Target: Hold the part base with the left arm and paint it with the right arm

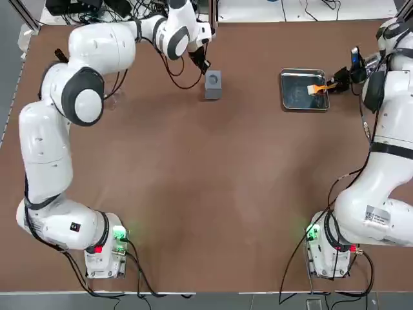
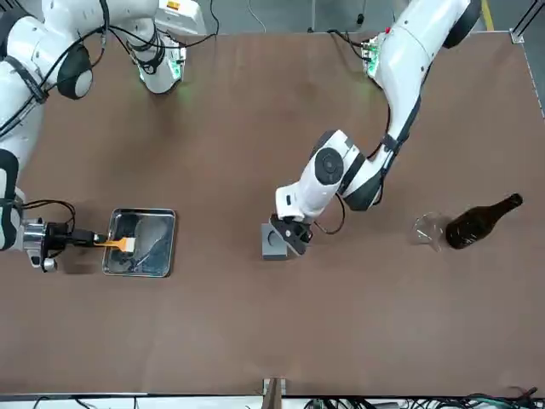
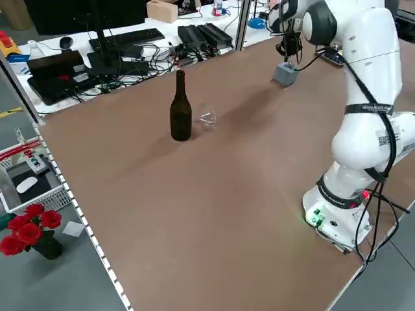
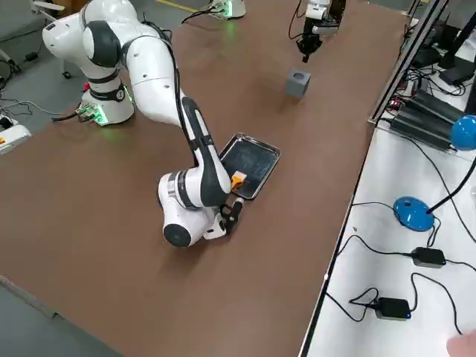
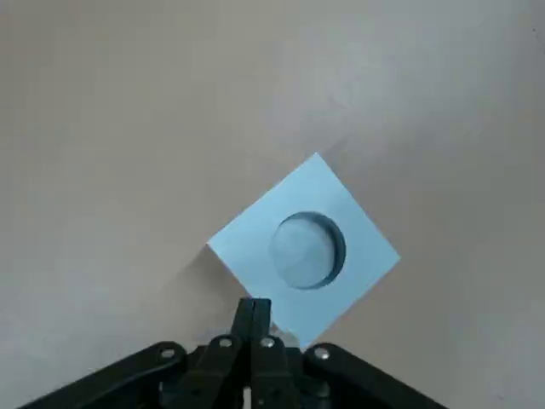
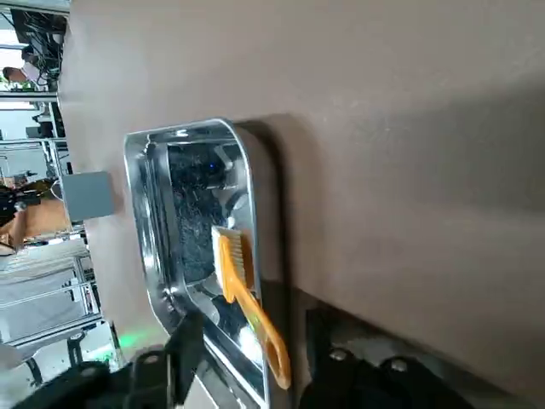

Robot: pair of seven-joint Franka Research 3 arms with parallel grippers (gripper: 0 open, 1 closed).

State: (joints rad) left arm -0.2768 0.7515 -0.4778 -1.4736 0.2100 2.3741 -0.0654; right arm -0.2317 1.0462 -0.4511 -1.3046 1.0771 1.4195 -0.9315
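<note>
Brown table, arm bases at near edge. Far left-centre, part base (image 1: 213,84) sits upright, hole facing up, no clear long axis. Left gripper (image 1: 204,66), jaws shut & empty, hovers above it; may knock it aside. Far right, right gripper (image 1: 342,81) half-open round orange brush (image 1: 321,87) lying left-right over metal tray (image 1: 303,103); grip could miss.
</note>
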